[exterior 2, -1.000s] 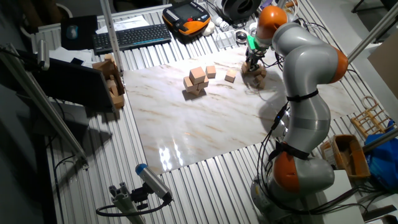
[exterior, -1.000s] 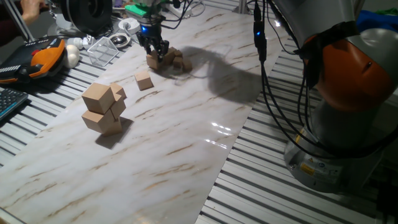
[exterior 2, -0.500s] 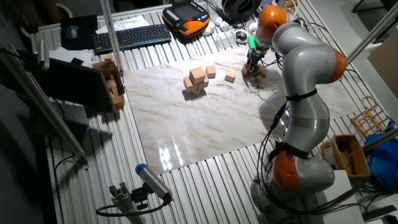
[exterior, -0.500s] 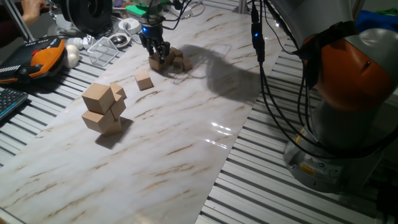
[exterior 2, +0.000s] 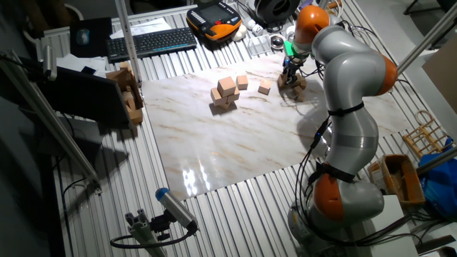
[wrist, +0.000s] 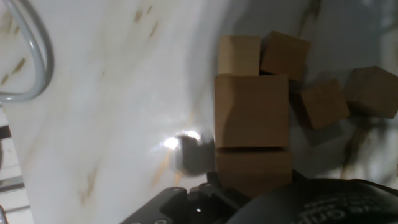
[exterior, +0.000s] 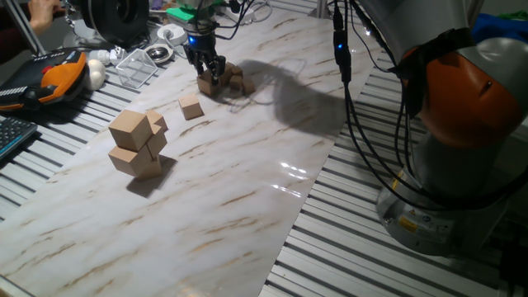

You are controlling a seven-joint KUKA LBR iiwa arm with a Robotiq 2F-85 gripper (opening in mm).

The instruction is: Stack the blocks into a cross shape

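End effector (exterior: 209, 73) sits low over the block cluster (exterior: 224, 79), gripper closed on a block; best lift straight, keeping neighbours undisturbed.

Bright overhead glare, blurred hand view

Keyboard (exterior 2: 151, 42), orange pendant (exterior: 56, 76), bigger cubes (exterior: 136, 142).

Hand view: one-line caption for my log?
Tool above a cluster of tan blocks on the marble tabletop.
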